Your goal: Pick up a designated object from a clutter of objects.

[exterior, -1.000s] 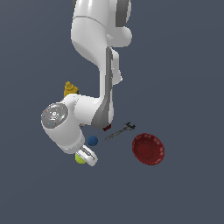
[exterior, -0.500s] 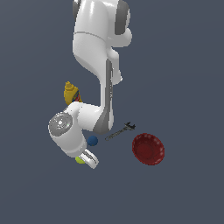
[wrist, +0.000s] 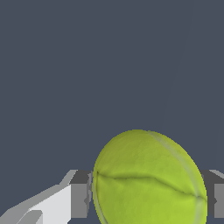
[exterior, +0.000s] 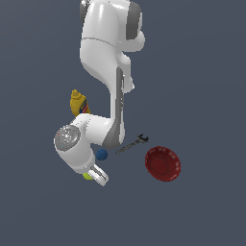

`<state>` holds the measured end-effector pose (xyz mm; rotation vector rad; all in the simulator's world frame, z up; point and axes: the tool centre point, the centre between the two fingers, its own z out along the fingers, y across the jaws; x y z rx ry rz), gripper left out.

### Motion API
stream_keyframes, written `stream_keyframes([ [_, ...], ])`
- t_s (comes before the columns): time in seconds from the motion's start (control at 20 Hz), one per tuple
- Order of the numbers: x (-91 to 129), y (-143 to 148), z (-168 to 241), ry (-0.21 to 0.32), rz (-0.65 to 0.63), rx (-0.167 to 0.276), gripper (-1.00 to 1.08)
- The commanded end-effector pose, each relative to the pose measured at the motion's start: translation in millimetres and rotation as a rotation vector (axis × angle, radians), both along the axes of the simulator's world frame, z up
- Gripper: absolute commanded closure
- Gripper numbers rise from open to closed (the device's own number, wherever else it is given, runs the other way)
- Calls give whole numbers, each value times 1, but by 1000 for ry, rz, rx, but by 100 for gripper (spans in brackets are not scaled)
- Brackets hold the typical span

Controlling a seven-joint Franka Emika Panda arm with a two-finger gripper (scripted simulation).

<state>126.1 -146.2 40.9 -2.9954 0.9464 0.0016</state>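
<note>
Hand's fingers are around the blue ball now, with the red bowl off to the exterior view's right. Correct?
Not quite. The wrist view shows the hand has its fingers on either side of the yellow-green tennis ball, not the blue ball. The red bowl is indeed on the exterior view's right.

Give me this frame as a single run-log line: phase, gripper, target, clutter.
phase: grasping | gripper: jaws either side of tennis ball, contact unclear | blue ball: beside arm, untouched | wrench, bowl, mustard bottle: apart
</note>
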Motion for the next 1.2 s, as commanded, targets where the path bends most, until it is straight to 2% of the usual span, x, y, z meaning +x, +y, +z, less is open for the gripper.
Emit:
stream_keyframes([
  [0.0, 0, 0, 0, -1, 0, 0, 108],
  [0.6, -5, 9, 9, -1, 0, 0, 108],
  [1.15, -33, 58, 55, 0, 0, 1, 108],
])
